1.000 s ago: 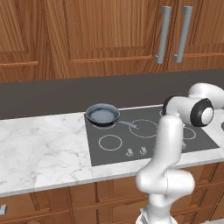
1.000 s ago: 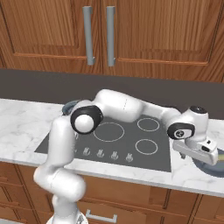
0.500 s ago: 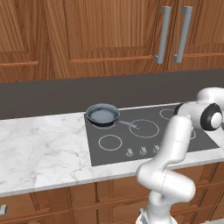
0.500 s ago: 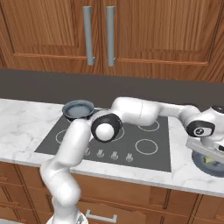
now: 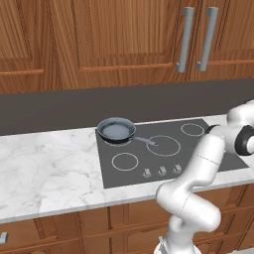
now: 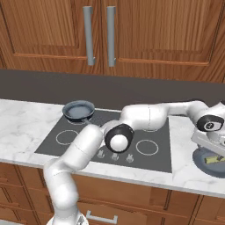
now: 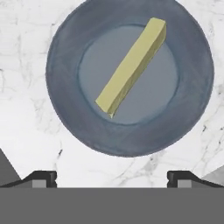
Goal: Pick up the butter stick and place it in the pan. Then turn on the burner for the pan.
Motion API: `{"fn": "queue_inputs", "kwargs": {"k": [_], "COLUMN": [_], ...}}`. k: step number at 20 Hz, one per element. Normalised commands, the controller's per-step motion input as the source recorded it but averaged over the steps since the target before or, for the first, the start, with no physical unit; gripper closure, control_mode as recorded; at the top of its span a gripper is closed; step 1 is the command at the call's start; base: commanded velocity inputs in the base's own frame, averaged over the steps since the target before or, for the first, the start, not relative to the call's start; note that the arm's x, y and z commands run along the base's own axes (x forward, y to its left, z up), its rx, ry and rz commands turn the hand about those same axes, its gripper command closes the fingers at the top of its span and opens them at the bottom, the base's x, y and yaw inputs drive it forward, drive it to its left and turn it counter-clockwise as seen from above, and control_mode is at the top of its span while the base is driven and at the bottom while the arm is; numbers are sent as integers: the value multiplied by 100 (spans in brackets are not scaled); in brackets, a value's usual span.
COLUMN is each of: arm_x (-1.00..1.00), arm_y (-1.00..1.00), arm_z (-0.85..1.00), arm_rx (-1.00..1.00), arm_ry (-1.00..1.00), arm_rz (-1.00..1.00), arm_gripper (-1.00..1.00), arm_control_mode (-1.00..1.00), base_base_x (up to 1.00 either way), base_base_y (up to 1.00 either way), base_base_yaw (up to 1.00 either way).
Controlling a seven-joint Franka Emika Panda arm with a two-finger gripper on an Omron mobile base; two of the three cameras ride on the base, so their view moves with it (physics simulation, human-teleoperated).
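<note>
White marble counter point(image 6: 26, 116) is backed by wooden cabinets point(image 6: 167, 35). The butter stick point(image 7: 131, 65) is laid diagonally, 7 to 1 o'clock, on a grey plate point(image 7: 65, 52); the gripper point(image 7: 111, 177) is spread wide above it. The pan point(image 5: 116, 130) is seen on the cooktop point(image 5: 198, 144).

Wood cabinets point(image 5: 124, 39) with grey handles point(image 6: 88, 35) up top, dark backsplash point(image 5: 59, 111), white marble desk point(image 5: 44, 173), more wood drawers point(image 6: 132, 197) underneath.

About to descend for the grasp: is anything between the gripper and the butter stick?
Nothing visible. The open gripper hangs above the butter stick, which lies bare across a dark round plate on the marble counter.
</note>
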Motion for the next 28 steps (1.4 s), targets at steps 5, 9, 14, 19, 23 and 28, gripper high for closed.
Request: {"fn": "queue_inputs", "kwargs": {"k": [5,9,14,19,23,28], "arm_x": [33,10,1,16,22,17], "arm_y": [-1,-13,-17,-4,0,-1], "arm_z": [-28,-25,-16,-7,-3,-2], "arm_rx": [0,0,0,0,0,0], "arm_ry": [0,-3,-3,0,0,0], "arm_rz": [0,0,-1,-3,-2,-1], "arm_gripper": [-100,-100,-100,-100,-100,-100], "arm_control_mode": [-100,-100,-100,-100,-100,-100], "base_base_x": [0,0,0,0,0,0], "base_base_y": [0,0,0,0,0,0], "base_base_yaw": [0,0,0,0,0,0]}}
